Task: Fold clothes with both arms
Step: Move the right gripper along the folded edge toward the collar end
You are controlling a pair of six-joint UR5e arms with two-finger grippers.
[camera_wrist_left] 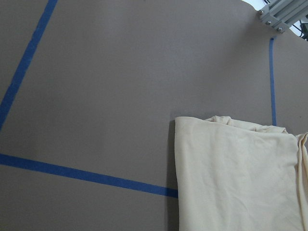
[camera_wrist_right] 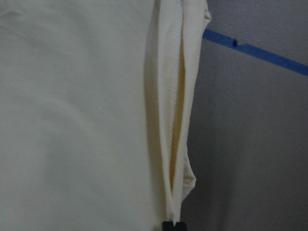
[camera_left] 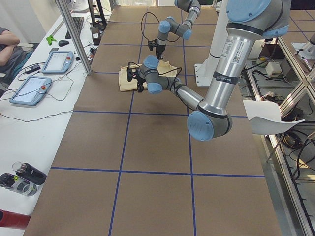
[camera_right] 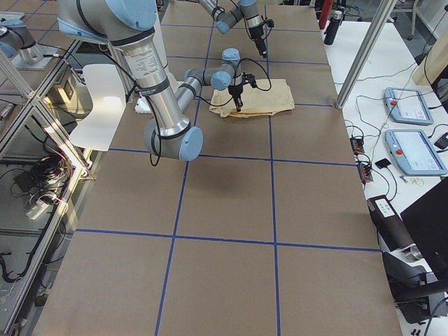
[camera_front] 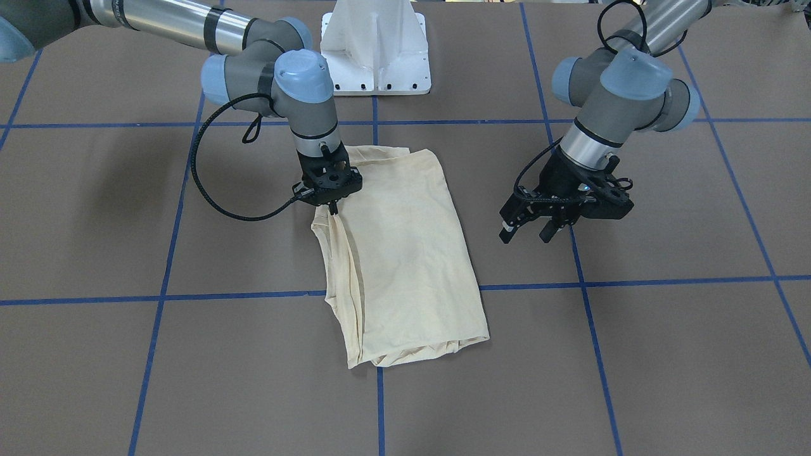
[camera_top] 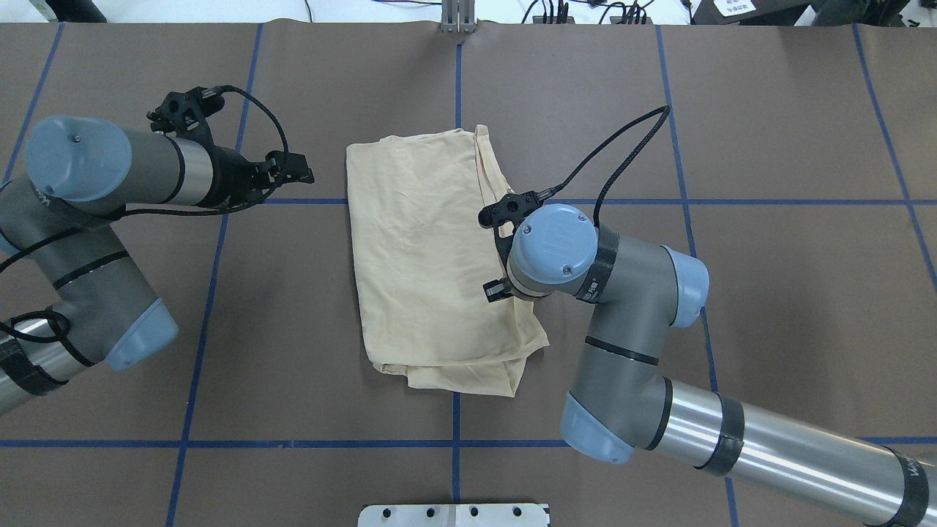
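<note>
You've got the brown table with the folded cream T-shirt lying mid-table across a blue tape line. The right gripper sits on the shirt's long edge, fingers pressed together and pinching the fabric. The left gripper hangs off the opposite side, fingers spread, clear of the shirt.

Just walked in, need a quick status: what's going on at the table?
The two-arm robot is folding a cream T-shirt, which lies in a rough folded rectangle on the brown table. The right hand is down at one long edge of the shirt, fingers shut, and seems to be pinching the layers there. The left hand hangs open above the table off the opposite edge, clear of the cloth.
</note>
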